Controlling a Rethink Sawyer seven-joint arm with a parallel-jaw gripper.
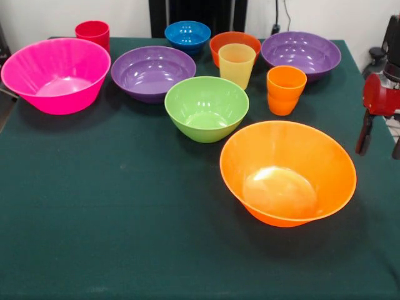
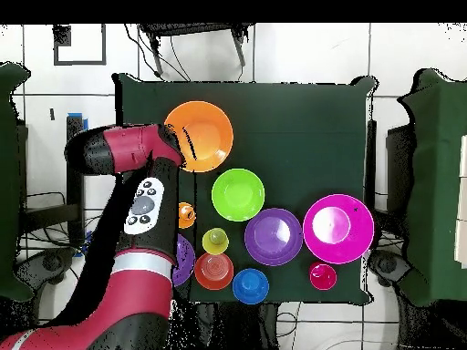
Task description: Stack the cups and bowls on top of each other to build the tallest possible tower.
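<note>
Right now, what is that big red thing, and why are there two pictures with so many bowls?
The red thing is a robot arm. Its hand hangs open and empty at the side of the table. One picture looks across the table and the other looks straight down from above. Seven bowls sit apart, none stacked: pink bowl, big orange bowl, green bowl, left purple bowl, right purple bowl, blue bowl, small orange-red bowl. Three cups stand there too: red cup, yellow cup, orange cup.
</note>
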